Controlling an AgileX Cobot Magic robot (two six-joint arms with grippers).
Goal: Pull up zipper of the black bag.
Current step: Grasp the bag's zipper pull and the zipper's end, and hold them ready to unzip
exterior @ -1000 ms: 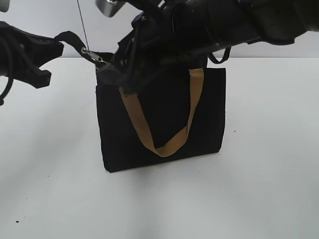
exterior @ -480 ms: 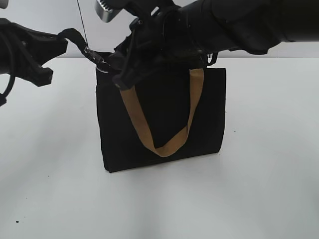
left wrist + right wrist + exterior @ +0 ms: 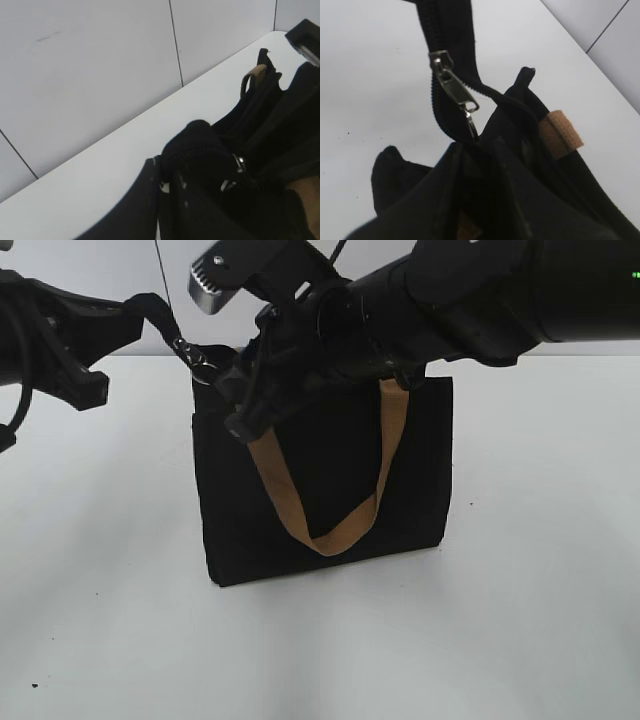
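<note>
The black bag [image 3: 330,470] stands upright mid-table, a tan handle [image 3: 300,520] hanging down its front. The zipper's loose black end strip [image 3: 150,312] rises off the bag's top left corner. My left gripper [image 3: 118,320] is shut on that strip and holds it in a slack arch; the left wrist view shows the jaws [image 3: 172,180] closed on the black strip [image 3: 200,145]. The silver zipper pull [image 3: 203,364] sits at the corner. In the right wrist view the silver slider [image 3: 451,84] is on the tape and its tab runs down between my right gripper's shut fingers [image 3: 475,142]. The right gripper [image 3: 232,390] is at the bag's top left.
White table [image 3: 520,620] around the bag, a grey panelled wall [image 3: 100,60] behind. The right arm's thick black body [image 3: 470,300] hangs over the bag's top. The second tan handle [image 3: 560,132] lies at the bag's far rim.
My right gripper has come down a little at the bag's top. My left gripper has risen slightly with the strip.
</note>
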